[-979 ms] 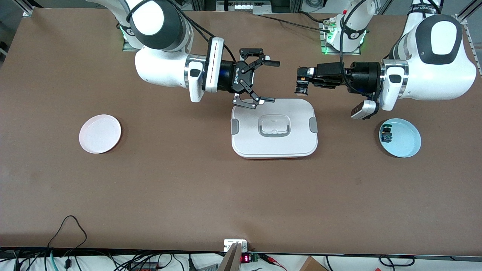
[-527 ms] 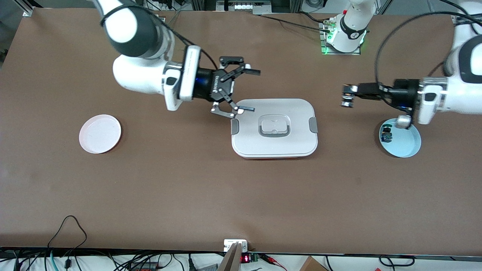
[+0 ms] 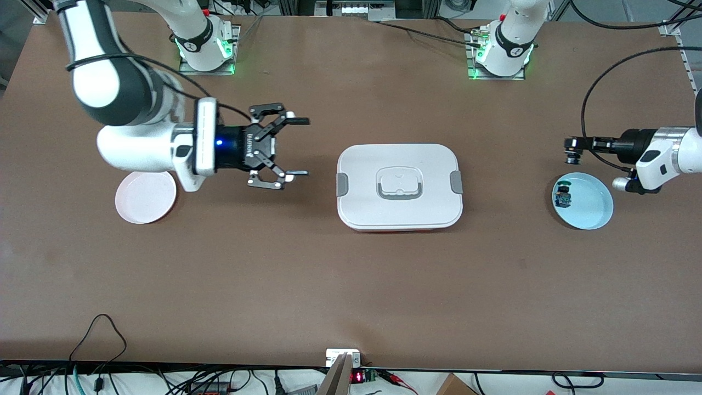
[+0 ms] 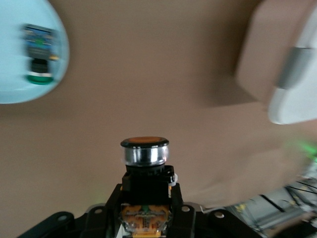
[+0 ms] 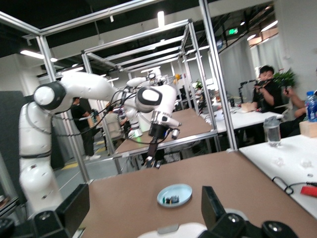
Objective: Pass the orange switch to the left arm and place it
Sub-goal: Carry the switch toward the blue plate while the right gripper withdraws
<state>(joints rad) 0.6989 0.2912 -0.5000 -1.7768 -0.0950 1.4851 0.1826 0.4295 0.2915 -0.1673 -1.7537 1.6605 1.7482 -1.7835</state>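
Item: orange switch [image 4: 144,186], clamped in left gripper [image 3: 573,151], up over table beside blue plate [image 3: 595,216].
You've got pickup & handover done; drop on blue plate left. Right gripper [image 3: 293,147] wide open, empty, over table betw. pink plate & box [image 3: 399,186]. Box sits mid-table betw. arms: clear it. Blue-green part [image 3: 561,196] on blue plate.

A wide brown matte tabletop [image 3: 274,285]; silver aluminium frame posts [image 5: 218,74] under bright ceiling strip lights [image 5: 161,18].

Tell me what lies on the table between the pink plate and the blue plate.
In the front view, the white box stands on the table between the pink plate and the blue plate. The rest of that stretch is bare tabletop.
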